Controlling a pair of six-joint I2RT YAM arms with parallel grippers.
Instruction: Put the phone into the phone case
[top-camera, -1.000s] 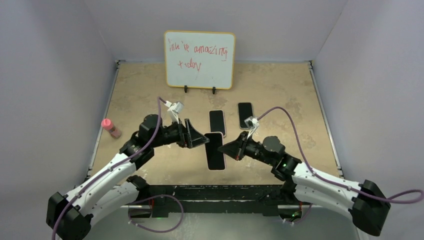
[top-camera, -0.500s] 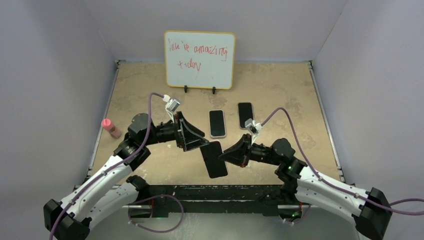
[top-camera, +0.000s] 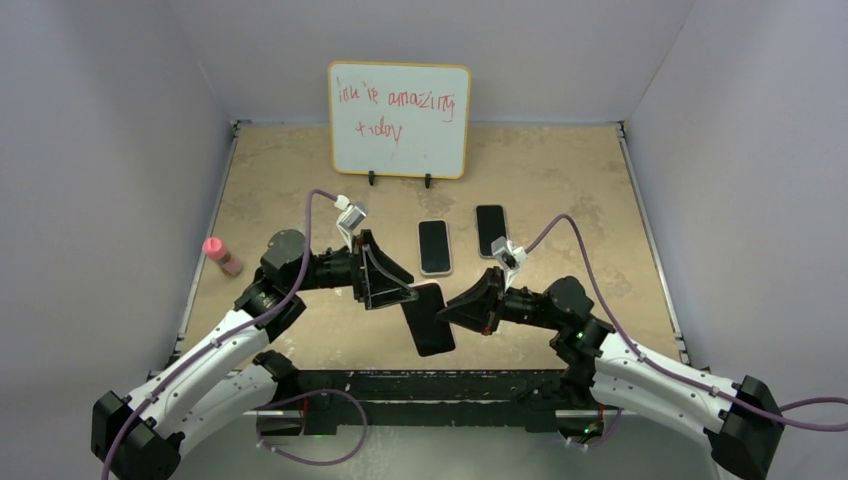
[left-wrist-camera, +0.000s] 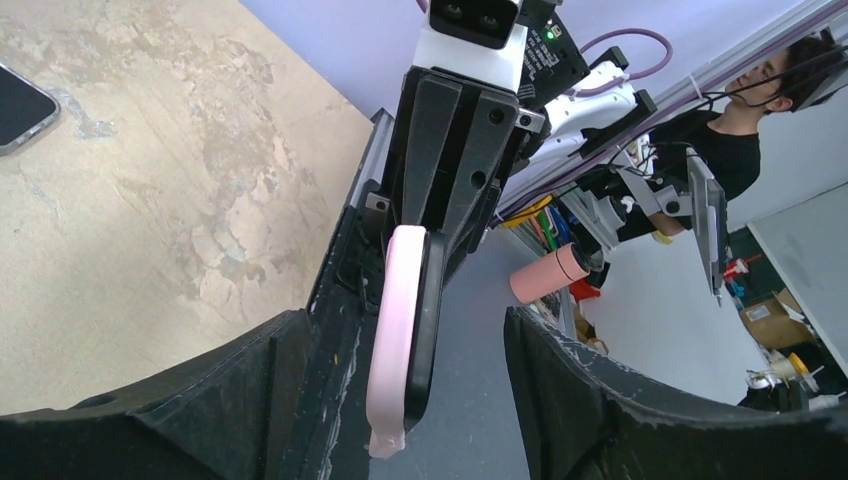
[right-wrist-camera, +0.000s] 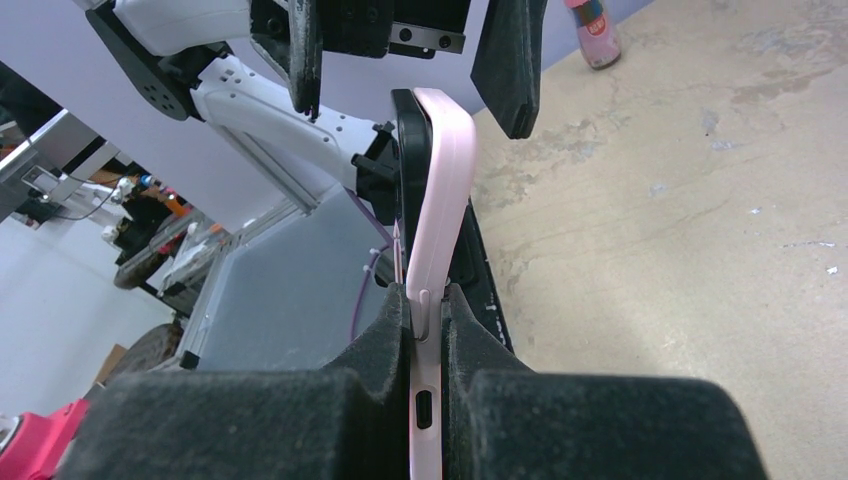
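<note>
The right claw (right-wrist-camera: 428, 312) is clamped on one long edge of the soft pink phone case (right-wrist-camera: 442, 190), holding it on edge in the air above the near part of the tan desk (top-camera: 560, 190). The black slab phone (right-wrist-camera: 404, 160) lies against the case's open face; I cannot tell if it is fully seated. The left claw (left-wrist-camera: 405, 335) stands apart, its fingers either side of the case's other edge, not touching.

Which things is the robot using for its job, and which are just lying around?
Using: phone, pink case around it, right gripper pinching the case, left gripper open on either side of it.
Lying around: two other phones, whiteboard, pink bottle.
</note>
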